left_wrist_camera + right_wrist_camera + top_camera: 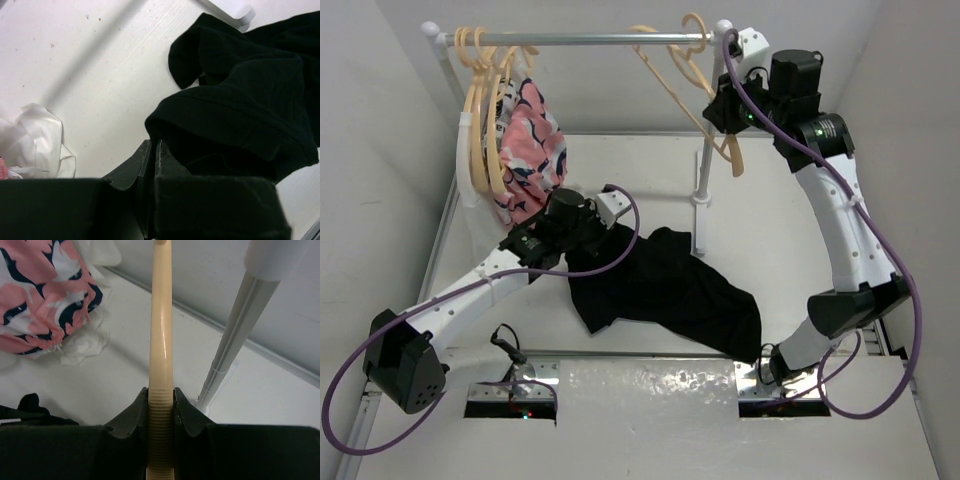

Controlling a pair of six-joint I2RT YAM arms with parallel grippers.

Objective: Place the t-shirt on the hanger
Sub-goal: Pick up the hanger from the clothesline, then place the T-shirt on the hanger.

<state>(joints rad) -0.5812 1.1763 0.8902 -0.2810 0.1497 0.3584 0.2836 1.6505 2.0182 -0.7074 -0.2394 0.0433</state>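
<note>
The black t-shirt (660,285) lies crumpled on the white table, in front of the rack. My left gripper (580,238) is at its upper left edge. In the left wrist view the gripper (152,145) is shut, with the shirt's raised hem (240,100) right at its tips, pinched there. The single cream hanger (672,85) hangs from the rail at the right. My right gripper (718,110) is shut on it. In the right wrist view the gripper (161,392) clamps the ribbed part of the hanger bar (161,340).
The rack's rail (590,40) spans the back and its right post (703,170) stands just behind the shirt. A bunch of cream hangers (480,110) and a pink patterned garment (530,140) hang at the left. White cloth (35,145) lies left of my left gripper.
</note>
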